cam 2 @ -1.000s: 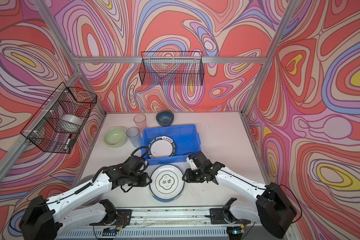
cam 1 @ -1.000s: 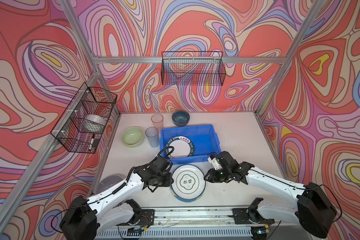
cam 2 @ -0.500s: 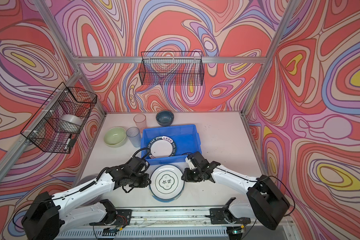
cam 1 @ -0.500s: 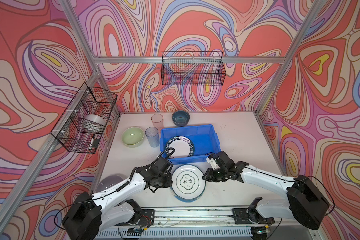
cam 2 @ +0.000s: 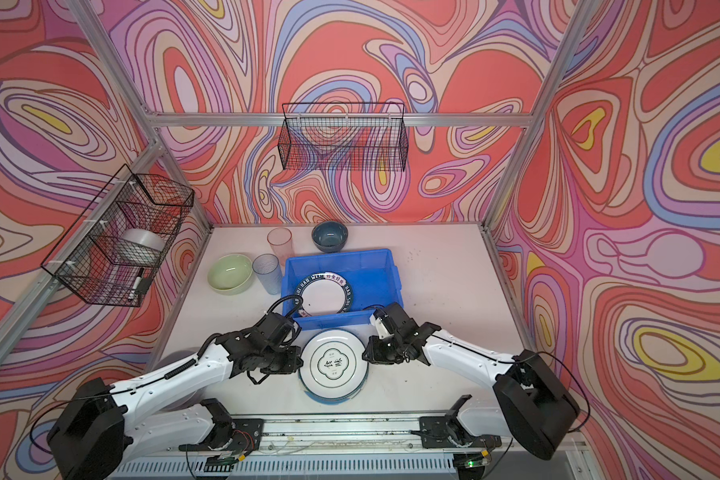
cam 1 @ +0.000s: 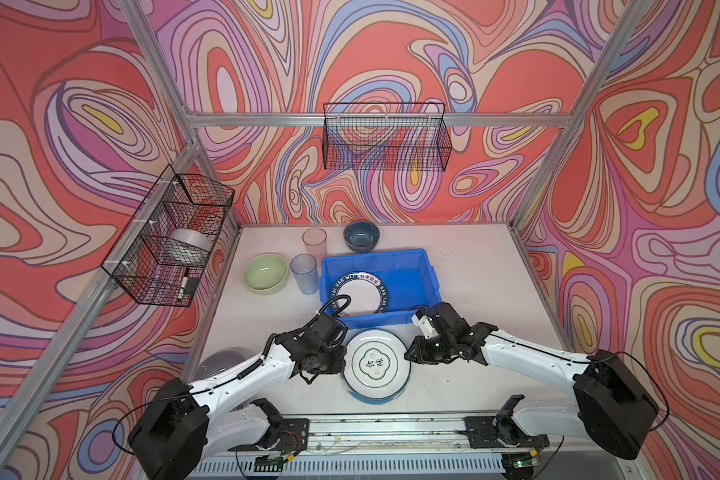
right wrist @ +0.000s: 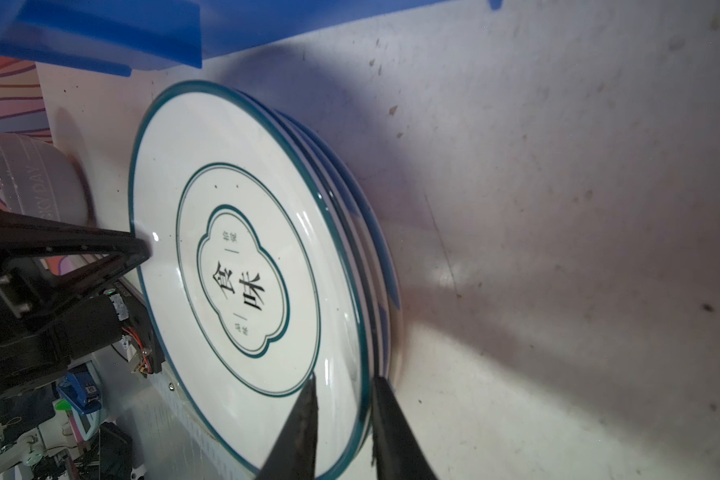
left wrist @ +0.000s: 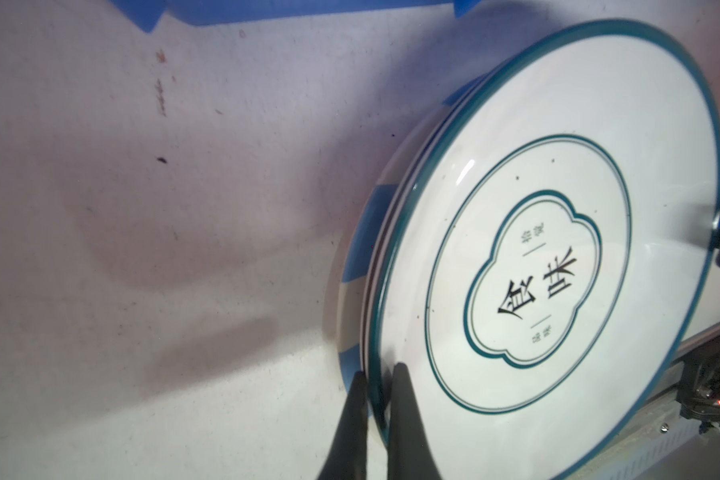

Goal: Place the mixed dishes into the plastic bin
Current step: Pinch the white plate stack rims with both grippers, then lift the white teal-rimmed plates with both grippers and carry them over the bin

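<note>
Our left fingers clamp the green-rimmed plate; right fingers straddle its opposite rim, apart; plastic bin just beyond.

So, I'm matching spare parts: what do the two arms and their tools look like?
The left arm and right arm have glossy white links, black joints and black shoulder housings. A black cable loops above the left wrist. The left tool and right tool are slim, black and tapered.
</note>
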Robot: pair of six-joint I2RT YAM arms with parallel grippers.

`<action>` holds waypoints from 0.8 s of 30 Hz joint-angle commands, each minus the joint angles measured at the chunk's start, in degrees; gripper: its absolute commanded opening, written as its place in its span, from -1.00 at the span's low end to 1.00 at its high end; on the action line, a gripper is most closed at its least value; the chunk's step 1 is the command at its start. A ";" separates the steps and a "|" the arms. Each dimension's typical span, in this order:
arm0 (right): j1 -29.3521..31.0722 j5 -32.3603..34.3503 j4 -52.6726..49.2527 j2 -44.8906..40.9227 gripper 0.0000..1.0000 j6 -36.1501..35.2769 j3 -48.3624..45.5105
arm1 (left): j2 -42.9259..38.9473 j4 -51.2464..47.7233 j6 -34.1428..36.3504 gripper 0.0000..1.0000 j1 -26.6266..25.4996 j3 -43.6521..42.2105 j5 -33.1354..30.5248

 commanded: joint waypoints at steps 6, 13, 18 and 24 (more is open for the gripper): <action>0.39 -3.41 2.27 -2.99 -0.53 0.53 0.33 | 1.10 0.42 -0.67 -0.93 -0.29 -1.45 -1.05; 0.34 -5.76 3.92 -3.52 -0.55 0.74 0.22 | 2.62 1.55 -0.68 -0.94 -0.29 -1.66 -0.71; 0.39 -7.82 7.67 -2.52 -0.55 2.08 -0.64 | 3.33 1.94 -0.15 -0.94 -0.29 -1.22 -0.02; 0.39 -9.13 11.92 -2.41 -0.55 3.78 -2.24 | 4.23 2.71 1.21 -0.93 -0.29 -1.48 1.57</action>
